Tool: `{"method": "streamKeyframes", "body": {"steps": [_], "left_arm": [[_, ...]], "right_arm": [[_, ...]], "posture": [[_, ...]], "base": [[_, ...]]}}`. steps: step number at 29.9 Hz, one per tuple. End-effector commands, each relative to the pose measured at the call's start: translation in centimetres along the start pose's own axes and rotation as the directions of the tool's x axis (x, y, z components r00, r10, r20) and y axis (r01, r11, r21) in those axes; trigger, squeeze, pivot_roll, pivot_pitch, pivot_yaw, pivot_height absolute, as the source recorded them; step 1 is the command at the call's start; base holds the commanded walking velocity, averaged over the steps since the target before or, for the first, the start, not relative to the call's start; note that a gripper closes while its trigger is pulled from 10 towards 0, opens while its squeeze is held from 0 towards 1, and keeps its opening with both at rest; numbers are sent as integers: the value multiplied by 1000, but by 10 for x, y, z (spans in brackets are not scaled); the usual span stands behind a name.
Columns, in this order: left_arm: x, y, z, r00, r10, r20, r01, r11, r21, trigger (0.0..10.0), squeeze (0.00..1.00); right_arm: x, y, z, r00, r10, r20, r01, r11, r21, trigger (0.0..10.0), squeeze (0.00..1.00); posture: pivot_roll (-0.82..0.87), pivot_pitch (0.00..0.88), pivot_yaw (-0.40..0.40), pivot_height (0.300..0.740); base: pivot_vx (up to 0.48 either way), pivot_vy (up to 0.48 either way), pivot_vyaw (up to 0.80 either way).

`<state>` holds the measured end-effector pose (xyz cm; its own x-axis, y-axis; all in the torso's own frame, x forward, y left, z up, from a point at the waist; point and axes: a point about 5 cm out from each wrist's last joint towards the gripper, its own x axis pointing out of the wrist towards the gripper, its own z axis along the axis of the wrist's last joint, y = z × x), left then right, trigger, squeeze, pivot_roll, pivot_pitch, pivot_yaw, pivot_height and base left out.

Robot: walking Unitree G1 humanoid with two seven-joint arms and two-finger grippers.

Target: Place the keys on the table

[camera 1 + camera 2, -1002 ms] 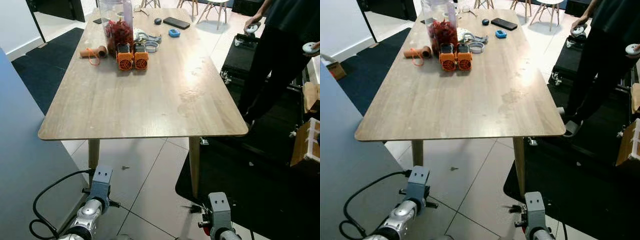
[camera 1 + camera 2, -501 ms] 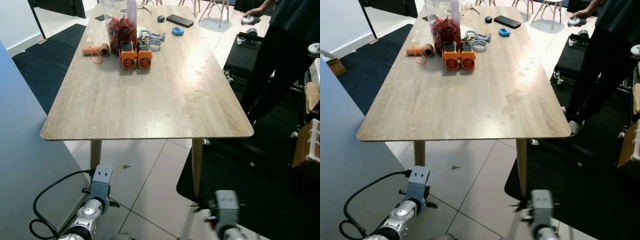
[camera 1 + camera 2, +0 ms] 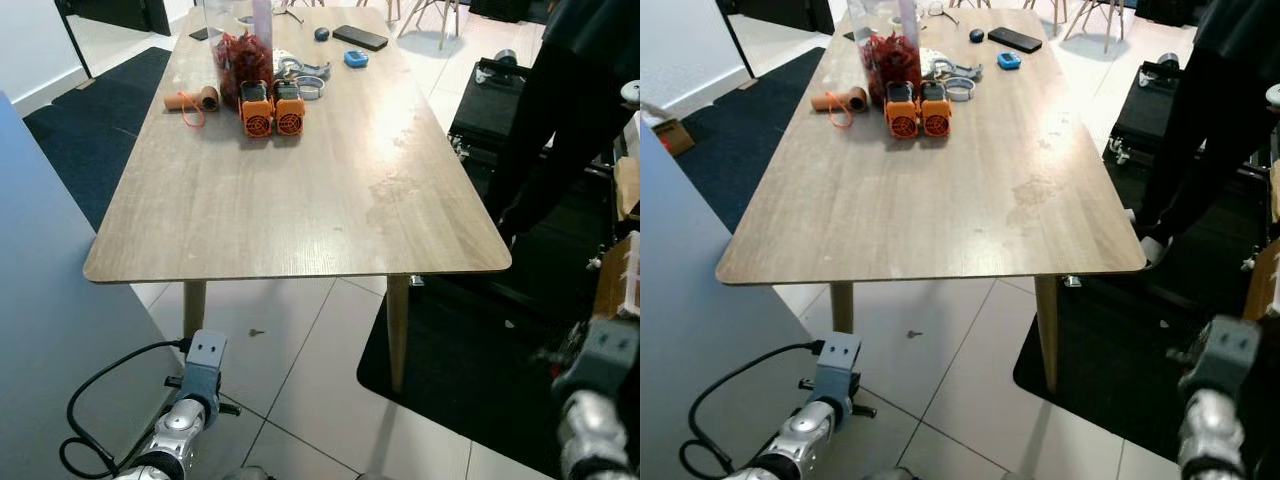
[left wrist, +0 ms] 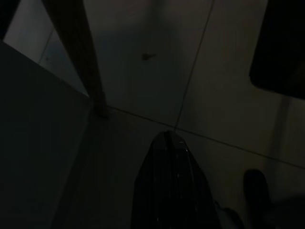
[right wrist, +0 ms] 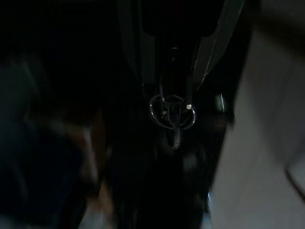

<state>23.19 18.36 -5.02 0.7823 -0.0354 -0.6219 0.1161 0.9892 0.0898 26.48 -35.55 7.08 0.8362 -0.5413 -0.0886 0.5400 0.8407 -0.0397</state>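
A long wooden table (image 3: 300,200) stands ahead of me on a tiled floor. In the dark right wrist view a ring of keys (image 5: 172,113) hangs from my right gripper (image 5: 174,78), which is shut on it. My right arm (image 3: 598,400) is low at the far right, beside the table's near right corner and below its top. My left arm (image 3: 192,400) hangs idle at the lower left. Its gripper (image 4: 169,138) is shut, with nothing in it, above the tiles near a table leg (image 4: 76,52).
At the table's far end are two orange devices (image 3: 270,110), a jar of red pieces (image 3: 238,55), an orange roll (image 3: 190,100), a phone (image 3: 357,37) and a blue item (image 3: 350,60). A person in black (image 3: 570,110) stands at the right on a black mat (image 3: 470,350). A grey panel (image 3: 50,330) borders my left.
My right arm has swung from the lower middle out to the lower right corner. The view has shifted slightly. The left arm has stayed put.
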Motion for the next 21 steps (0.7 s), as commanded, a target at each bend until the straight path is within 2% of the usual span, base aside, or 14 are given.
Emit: {"method": "streamKeyframes", "body": {"steps": [1,3,5,7,9,12,13,14,15,16,17,18,19,21], "left_arm": [[-1,-2,-5,1000,-2,-22,2,1000,1,10000,0],[-1,-1,-5,1000,0,-26,0,1000,0,10000,0],[-1,-1,-6,1000,1,-29,-1,1000,0,10000,0],[-1,0,-6,1000,2,-30,-2,1000,0,10000,0],[-1,0,-7,999,2,-32,-2,1000,0,10000,0],[-1,0,-7,999,2,-34,-2,1000,0,10000,0],[-1,0,-7,999,2,-34,-2,1000,0,10000,0],[-1,0,-7,999,4,-34,-4,1000,0,10000,0],[-1,0,-7,999,4,-34,-4,1000,0,10000,0],[-1,0,-7,999,4,-34,-4,1000,0,10000,0],[-1,0,-7,999,4,-34,-4,1000,0,10000,0],[-1,0,-7,999,5,-34,-5,1000,-1,10000,0],[-1,0,-7,999,5,-34,-5,1000,-1,10000,0],[-1,0,-7,999,5,-34,-5,1000,-2,10000,0]], "right_arm": [[8,4,15,999,10,37,-12,999,46,10000,0],[23,30,48,987,110,121,-121,989,89,10000,0],[30,53,70,964,206,170,-225,969,102,10000,0],[31,61,76,954,239,180,-260,960,101,10000,0],[32,87,86,918,351,183,-370,925,82,10000,0],[20,140,91,800,581,149,-585,811,-18,10000,0],[20,140,91,800,581,149,-585,811,-18,10000,0],[10,163,91,726,675,132,-674,737,-58,10000,0],[10,163,91,726,675,132,-674,737,-58,10000,0],[4,172,90,695,708,125,-705,706,-75,10000,0],[4,172,90,695,708,125,-705,706,-75,10000,0],[-2,182,90,654,747,117,-742,664,-92,10000,0],[-2,182,90,654,747,117,-742,664,-92,10000,0],[-12,196,89,593,799,101,-792,601,-103,10000,0]], "posture": [[66,52,-10,740],[64,50,-11,740],[64,47,-13,740],[64,47,-13,740],[62,44,-12,740],[62,42,-13,740],[62,42,-13,740],[62,41,-13,740],[62,41,-13,740],[62,40,-14,740],[62,40,-14,740],[62,40,-14,740],[62,40,-14,740],[63,39,-13,740]], "base": [[0,0,0],[0,0,0],[0,0,0],[0,0,0],[0,0,0],[0,0,0],[0,0,0],[0,0,0],[0,0,0],[0,0,0],[0,0,0],[0,0,0],[0,0,0],[0,0,0]]}}
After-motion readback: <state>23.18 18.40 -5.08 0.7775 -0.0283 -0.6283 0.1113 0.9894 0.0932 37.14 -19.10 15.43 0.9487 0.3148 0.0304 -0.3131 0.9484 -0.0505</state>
